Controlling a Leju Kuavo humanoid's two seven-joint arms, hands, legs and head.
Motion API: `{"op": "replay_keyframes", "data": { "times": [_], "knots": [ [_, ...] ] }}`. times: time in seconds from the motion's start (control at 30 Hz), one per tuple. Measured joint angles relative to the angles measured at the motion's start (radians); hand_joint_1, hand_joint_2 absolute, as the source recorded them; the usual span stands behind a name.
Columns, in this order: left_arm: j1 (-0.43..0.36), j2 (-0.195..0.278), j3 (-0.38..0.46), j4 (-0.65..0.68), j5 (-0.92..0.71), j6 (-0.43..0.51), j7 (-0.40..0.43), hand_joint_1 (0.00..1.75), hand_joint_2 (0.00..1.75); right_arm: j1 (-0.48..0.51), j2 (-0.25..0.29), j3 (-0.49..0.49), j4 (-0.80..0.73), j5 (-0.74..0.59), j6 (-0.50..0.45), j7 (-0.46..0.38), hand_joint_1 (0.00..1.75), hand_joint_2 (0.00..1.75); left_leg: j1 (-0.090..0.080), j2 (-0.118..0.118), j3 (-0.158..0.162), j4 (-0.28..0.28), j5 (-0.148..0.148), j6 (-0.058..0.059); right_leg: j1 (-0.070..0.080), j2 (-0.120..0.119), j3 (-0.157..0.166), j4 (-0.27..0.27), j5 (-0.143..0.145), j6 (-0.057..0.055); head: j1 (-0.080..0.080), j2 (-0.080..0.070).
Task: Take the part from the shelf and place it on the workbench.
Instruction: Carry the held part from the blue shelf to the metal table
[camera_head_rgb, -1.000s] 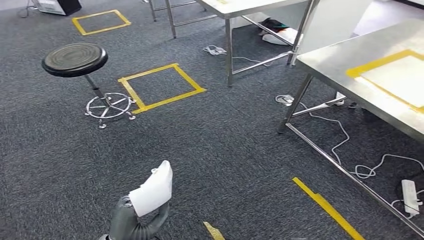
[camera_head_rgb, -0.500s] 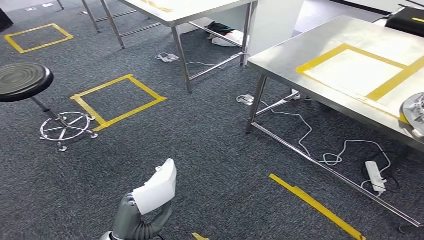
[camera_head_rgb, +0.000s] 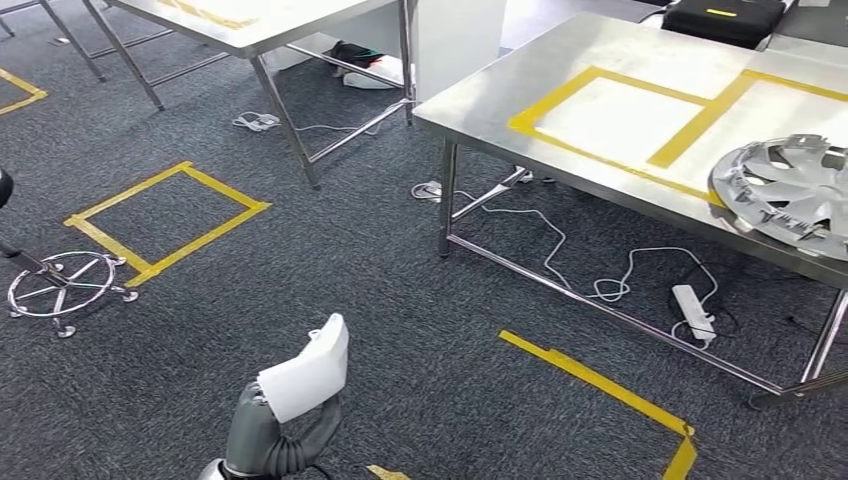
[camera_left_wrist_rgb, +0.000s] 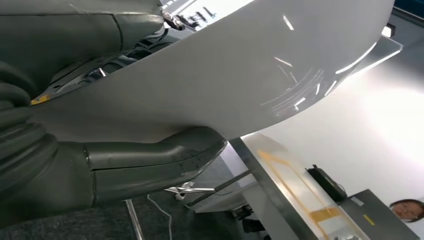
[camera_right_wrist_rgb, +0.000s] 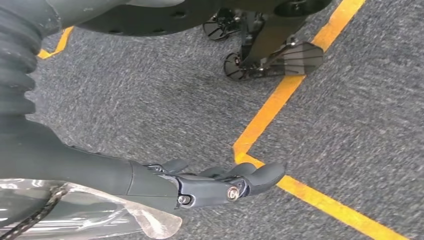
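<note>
Head view: the left hand (camera_head_rgb: 265, 440) clamps a white part (camera_head_rgb: 308, 380) by its lower edge; it looks light, stiff, glossy and likely slippery. The right hand (camera_right_wrist_rgb: 220, 182) hangs with fingers nearly straight, holding nothing.

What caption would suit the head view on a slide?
The robot's left hand carries a white part over grey carpet towards a steel workbench marked with yellow tape.
</note>
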Motion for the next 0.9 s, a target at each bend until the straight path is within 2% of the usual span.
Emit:
{"op": "replay_keyframes", "data": {
  "times": [0.03,0.1,0.13,0.17,0.2,0.23,0.27,0.3,0.37,0.4,0.43,0.5,0.53,0.57,0.6,0.63,0.67,0.7,0.73,0.77,0.8,0.83,0.9],
  "knots": [
    [0.0,-0.001,0.002,-0.002,0.0,0.0,0.0,1.75,1.75,0.001,0.0,0.0,0.0,0.0,0.0,0.0,0.0,1.75,0.002,-0.01,0.001,0.006,-0.008,-0.006,-0.002,0.01,0.001,-0.003,0.002,-0.006,-0.002,0.0],
    [0.003,-0.001,0.005,-0.006,0.0,0.0,0.0,1.75,1.75,-0.002,0.001,0.0,0.0,0.001,-0.001,0.001,0.0,1.75,0.006,-0.055,-0.022,0.071,-0.053,-0.016,-0.008,0.033,0.004,-0.008,0.007,-0.017,-0.007,0.0],
    [0.006,-0.001,0.007,-0.006,0.001,0.0,0.0,1.75,1.75,-0.004,0.001,0.0,0.0,0.001,-0.002,0.001,0.0,1.75,0.007,-0.081,-0.05,0.133,-0.085,-0.018,-0.009,0.045,0.003,-0.008,0.008,-0.02,-0.009,0.0],
    [0.01,-0.001,0.01,-0.007,0.002,0.0,0.0,1.75,1.75,-0.005,0.001,0.0,0.0,0.001,-0.002,0.001,0.0,1.75,0.008,-0.095,-0.082,0.201,-0.114,-0.019,-0.008,0.059,0.002,-0.008,0.009,-0.022,-0.01,0.0],
    [0.013,-0.001,0.012,-0.007,0.003,0.0,0.0,1.75,1.75,-0.005,0.001,0.0,0.0,0.001,-0.002,0.001,0.0,1.75,0.008,-0.102,-0.109,0.253,-0.13,-0.019,-0.007,0.072,0.001,-0.008,0.01,-0.023,-0.01,0.0],
    [0.014,0.0,0.013,-0.007,0.003,0.0,0.0,1.75,1.75,-0.003,0.001,0.0,0.0,0.001,-0.002,0.001,0.0,1.75,0.008,-0.106,-0.122,0.275,-0.126,-0.017,-0.006,0.086,0.001,-0.008,0.011,-0.024,-0.01,0.0],
    [0.015,0.0,0.014,-0.007,0.003,0.0,0.0,1.75,1.75,-0.002,0.001,0.0,0.0,0.001,-0.002,0.002,0.0,1.75,0.008,-0.109,-0.118,0.257,-0.101,-0.014,-0.005,0.1,0.002,-0.008,0.012,-0.023,-0.01,0.0],
    [0.015,0.0,0.014,-0.007,0.003,0.0,0.0,1.75,1.75,-0.001,0.001,0.0,0.0,0.001,-0.002,0.002,0.0,1.75,0.008,-0.117,-0.098,0.206,-0.063,-0.01,-0.004,0.113,0.002,-0.008,0.013,-0.022,-0.01,0.0],
    [0.015,-0.001,0.015,-0.007,0.003,0.0,0.0,1.75,1.75,-0.001,0.002,0.0,0.0,0.001,-0.002,0.002,0.0,1.75,0.009,-0.16,-0.046,0.073,0.003,0.001,-0.004,0.138,0.0,-0.006,0.017,-0.018,-0.009,0.0],
    [0.016,-0.001,0.016,-0.007,0.003,0.0,0.0,1.75,1.75,-0.002,0.003,0.0,0.0,0.001,-0.002,0.002,0.0,1.75,0.009,-0.178,-0.029,0.029,0.018,0.004,-0.004,0.149,-0.003,-0.005,0.019,-0.014,-0.009,0.0],
    [0.016,-0.001,0.016,-0.008,0.003,0.0,0.0,1.75,1.75,-0.002,0.003,0.0,0.0,0.001,-0.002,0.002,0.0,1.75,0.008,-0.189,-0.022,0.007,0.021,0.005,-0.005,0.159,-0.007,-0.005,0.023,-0.008,-0.009,0.0],
    [0.016,-0.002,0.017,-0.009,0.003,0.0,0.0,1.75,1.75,0.0,0.003,0.0,0.0,0.001,-0.002,0.002,0.0,1.75,0.007,-0.175,-0.021,-0.002,0.026,0.01,-0.009,0.178,-0.017,-0.008,0.029,0.005,-0.009,0.0],
    [0.015,-0.002,0.017,-0.01,0.003,0.0,0.0,1.75,1.75,0.003,0.003,0.0,0.0,0.001,-0.003,0.002,0.0,1.75,0.008,-0.163,-0.02,-0.008,0.031,0.015,-0.009,0.173,-0.024,-0.005,0.027,0.01,-0.008,0.0],
    [0.015,-0.004,0.018,-0.011,0.003,0.0,0.0,1.75,1.75,0.004,0.003,0.0,0.0,0.001,-0.005,0.005,0.0,1.75,0.01,-0.15,-0.018,-0.014,0.037,0.021,-0.008,0.155,-0.035,0.011,0.015,0.016,-0.005,0.0],
    [0.017,-0.006,0.021,-0.012,0.002,0.0,0.0,1.75,1.75,0.003,0.003,0.0,0.0,0.002,-0.008,0.008,0.0,1.75,0.013,-0.135,-0.018,-0.02,0.041,0.025,-0.007,0.128,-0.054,0.047,-0.009,0.02,-0.003,0.0],
    [0.021,-0.007,0.024,-0.012,0.001,0.0,0.0,1.75,1.75,0.001,0.004,0.0,0.0,0.003,-0.013,0.012,0.0,1.75,0.011,-0.121,-0.018,-0.021,0.043,0.027,-0.006,0.096,-0.079,0.101,-0.04,0.024,0.0,0.0],
    [0.028,-0.008,0.032,-0.013,0.001,0.0,0.0,1.75,1.75,-0.001,0.004,0.0,0.0,0.005,-0.018,0.014,0.0,1.75,0.011,-0.106,-0.02,-0.021,0.043,0.029,-0.007,0.075,-0.107,0.165,-0.073,0.028,0.002,0.0],
    [0.035,-0.009,0.044,-0.016,0.0,-0.001,0.0,1.75,1.75,-0.002,0.005,0.0,0.0,0.008,-0.022,0.015,0.0,1.75,0.011,-0.089,-0.021,-0.021,0.043,0.028,-0.01,0.064,-0.132,0.222,-0.096,0.032,0.002,0.0],
    [0.042,-0.01,0.057,-0.021,-0.001,-0.003,0.0,1.75,1.75,-0.001,0.005,0.0,0.0,0.009,-0.025,0.014,0.0,1.75,0.011,-0.074,-0.021,-0.021,0.043,0.027,-0.012,0.056,-0.142,0.252,-0.102,0.035,0.002,0.0],
    [0.046,-0.013,0.075,-0.026,-0.002,-0.007,0.0,1.75,1.75,0.001,0.005,0.0,0.0,0.01,-0.028,0.014,0.0,1.75,0.011,-0.061,-0.021,-0.02,0.041,0.026,-0.014,0.05,-0.134,0.245,-0.091,0.038,0.002,0.0],
    [0.05,-0.017,0.094,-0.033,-0.003,-0.013,0.0,1.75,1.75,0.002,0.005,0.0,0.0,0.011,-0.032,0.014,0.0,1.75,0.012,-0.049,-0.019,-0.02,0.04,0.023,-0.017,0.042,-0.105,0.2,-0.064,0.039,0.002,0.0],
    [0.054,-0.023,0.114,-0.039,-0.005,-0.019,0.0,1.75,1.75,0.002,0.005,0.0,0.0,0.011,-0.037,0.015,0.0,1.75,0.013,-0.038,-0.016,-0.02,0.038,0.02,-0.018,0.026,-0.063,0.131,-0.034,0.04,0.002,0.0],
    [0.064,-0.039,0.162,-0.055,-0.01,-0.032,0.0,1.75,1.75,-0.002,0.011,0.0,-0.001,0.013,-0.047,0.013,0.0,1.75,0.008,-0.019,-0.012,-0.018,0.031,0.008,-0.014,-0.011,0.008,0.017,-0.004,0.032,0.002,0.0]
  ]
}}
